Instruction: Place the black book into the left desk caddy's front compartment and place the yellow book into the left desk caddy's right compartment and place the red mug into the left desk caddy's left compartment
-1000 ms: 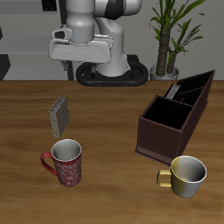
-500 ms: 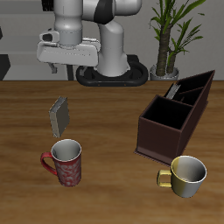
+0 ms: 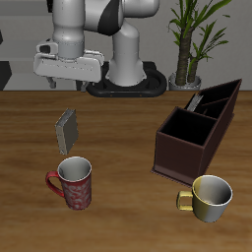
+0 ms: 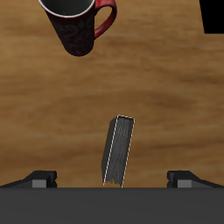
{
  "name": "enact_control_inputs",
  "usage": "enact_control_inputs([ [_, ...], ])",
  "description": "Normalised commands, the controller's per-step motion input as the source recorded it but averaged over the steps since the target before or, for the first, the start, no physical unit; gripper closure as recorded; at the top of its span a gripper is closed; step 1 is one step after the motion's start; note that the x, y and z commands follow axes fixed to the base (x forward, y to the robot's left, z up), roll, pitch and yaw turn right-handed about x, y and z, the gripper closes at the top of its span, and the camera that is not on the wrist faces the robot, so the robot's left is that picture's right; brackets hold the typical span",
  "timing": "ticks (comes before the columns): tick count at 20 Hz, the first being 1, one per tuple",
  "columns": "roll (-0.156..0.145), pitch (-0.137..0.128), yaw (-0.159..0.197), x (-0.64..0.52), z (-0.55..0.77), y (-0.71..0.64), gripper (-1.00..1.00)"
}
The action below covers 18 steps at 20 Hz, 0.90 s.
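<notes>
Counter [image 3: 128,128] w/ plenty of bare wood: the middle stretch between the yellow book [image 3: 67,130] and the left desk caddy [image 3: 197,133] is open, as is the strip along the front edge between the two mugs. Gripper [image 3: 67,81] hangs above the back part of the counter, over the yellow book but well clear of it; jaws are spread wide apart, nothing between them, touching nothing. In the wrist view the two fingertips [image 4: 39,178] sit far to either side w/ the yellow book [image 4: 118,150] standing upright on its edge between and below them, spine-on. Red mug [image 3: 73,183] stands upright nearer the front edge, just in front of the yellow book, handle pointing outward; also seen in the wrist view [image 4: 79,22]. Caddy sits on the other side of the counter, well apart from both, its big square right compartment [image 3: 185,130] holding nothing. Black book [image 3: 197,102] lies in one of the narrow sections at the caddy's back; can't tell which one. Count: 2 books, 2 mugs (1 red, 1 pale yellow mug [image 3: 209,198] in front of the caddy), 1 caddy, 1 potted plant [image 3: 193,39] behind it.
</notes>
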Motion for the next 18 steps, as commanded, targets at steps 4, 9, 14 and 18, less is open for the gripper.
enact_control_inputs([
  [4, -0.071, -0.021, -0.04, 0.03, -0.26, -0.31, -1.0],
  [9, -0.012, -0.007, -0.076, -0.03, -0.3, -0.2, -1.0],
  [14, -0.023, 0.034, -0.052, 0.03, -0.43, -0.13, -1.0],
  [18, 0.006, 0.045, -0.042, 0.08, -0.4, 0.01, -1.0],
])
